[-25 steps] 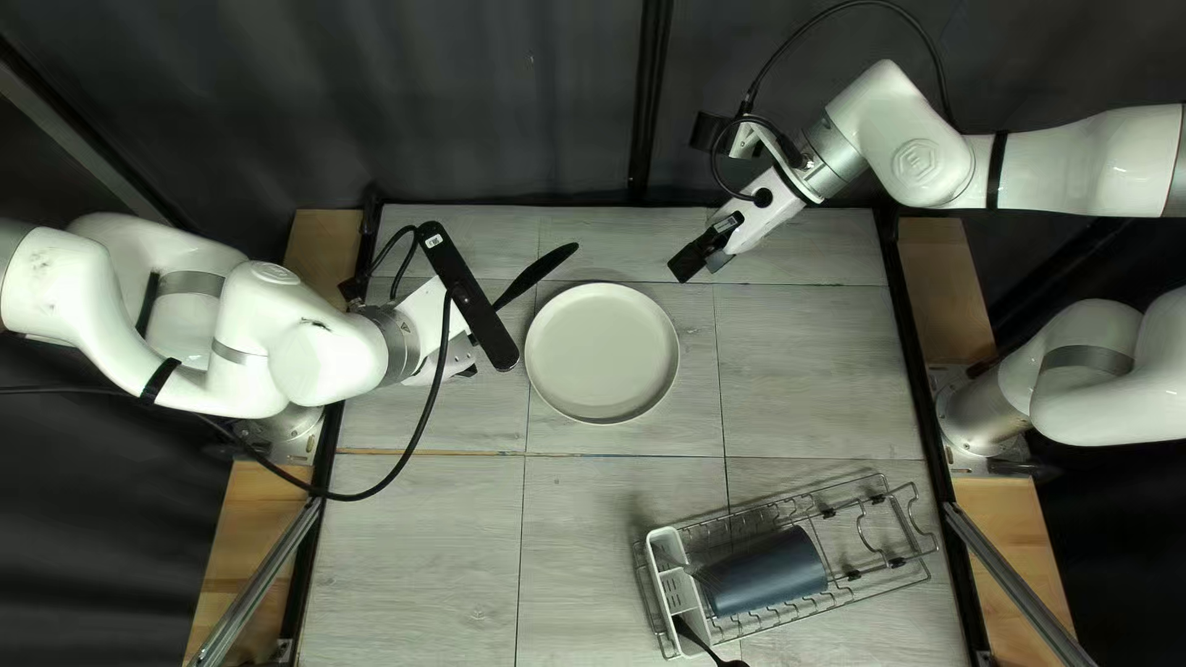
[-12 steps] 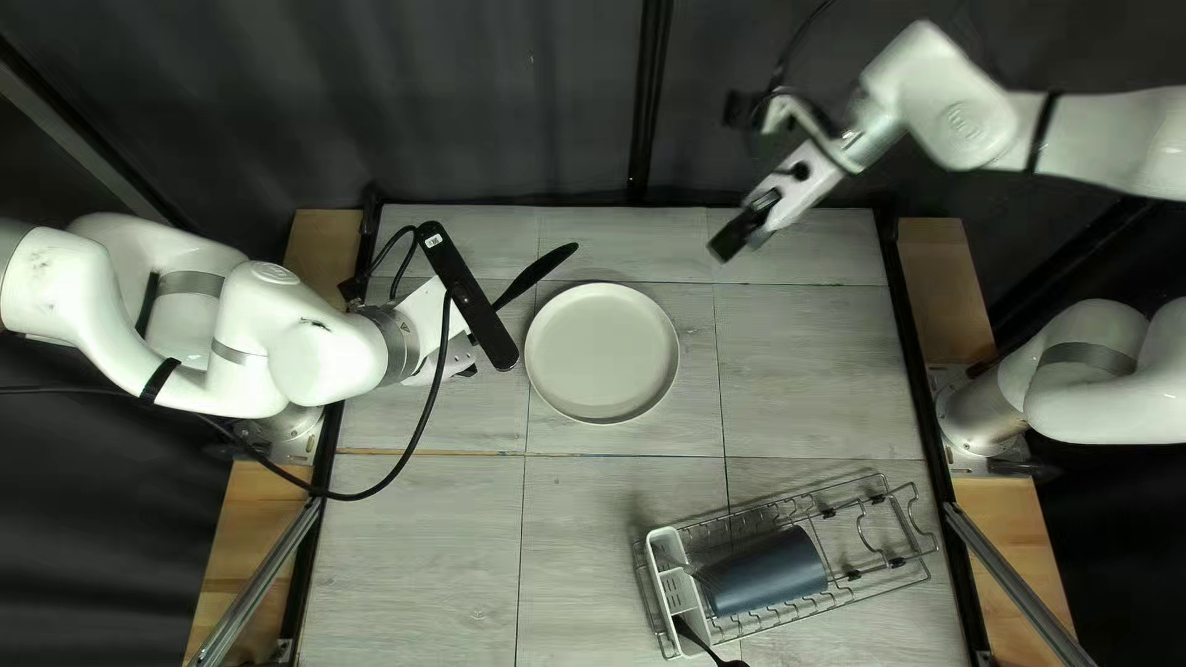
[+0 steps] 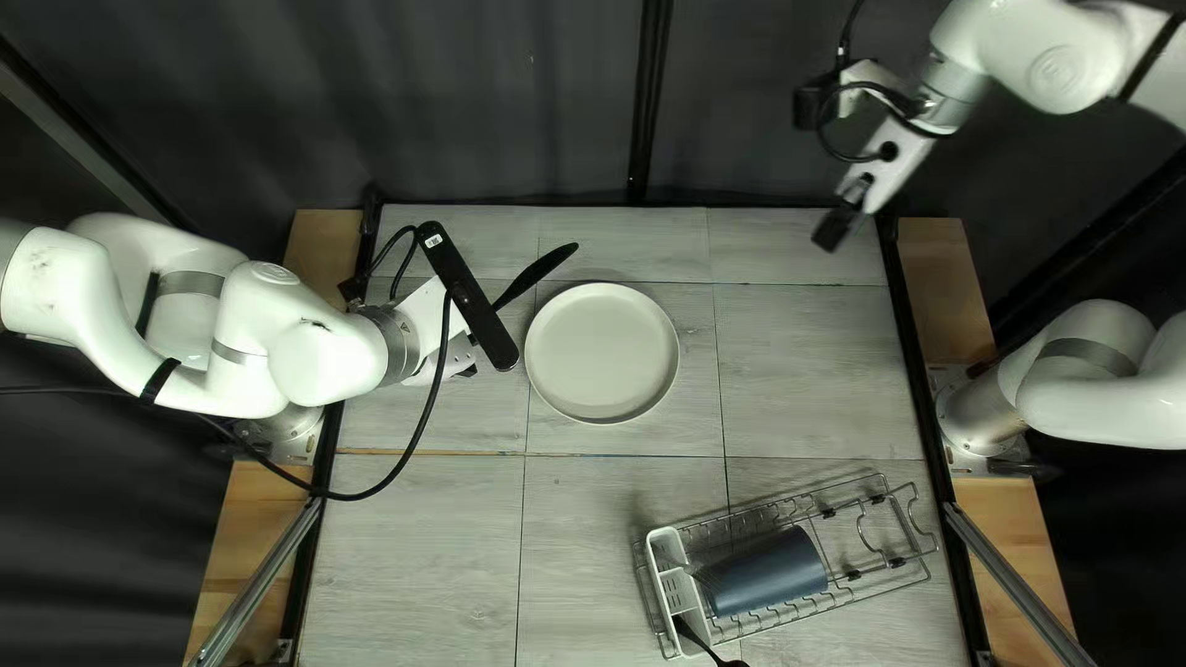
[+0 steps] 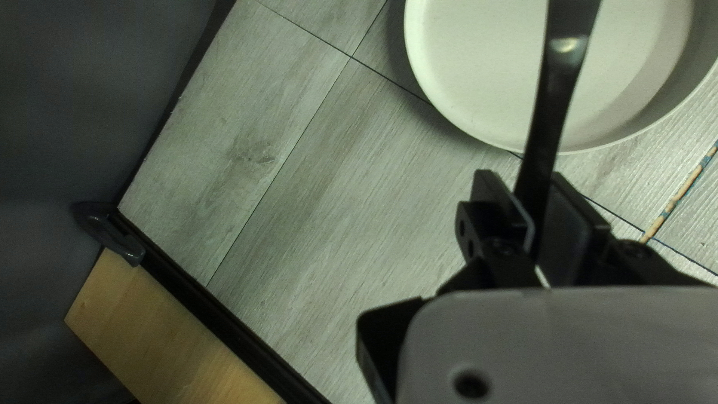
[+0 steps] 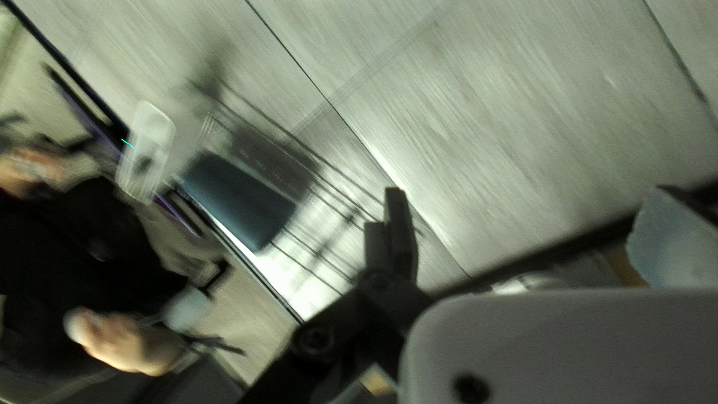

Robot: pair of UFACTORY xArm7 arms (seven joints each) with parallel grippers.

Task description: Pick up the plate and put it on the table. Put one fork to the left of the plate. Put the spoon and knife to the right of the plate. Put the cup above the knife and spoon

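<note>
In the top left view my left gripper (image 3: 460, 358) is beside the left rim of the pale plate (image 3: 602, 353), largely under its camera bar. The black knife (image 3: 536, 274) sticks out past it toward the far edge. Both fingers of my left gripper (image 4: 532, 202) are shut on the knife (image 4: 552, 112), which overlaps the plate (image 4: 479, 75) in the left wrist view. My right gripper (image 3: 840, 222) hangs near the far right corner. In its wrist view the right gripper (image 5: 532, 191) stands open and empty. A dark blue cup (image 3: 762, 572) lies in the rack.
The wire dish rack (image 3: 865, 577) stands at the near right, its white caddy (image 3: 668, 552) at one end holding a dark utensil (image 3: 710, 649). A person (image 5: 75, 254) in black is beyond the near table edge in the right wrist view.
My right arm has swung right, carrying its gripper from above the far middle of the table toward the far right corner. The left arm, knife and plate have stayed put.
</note>
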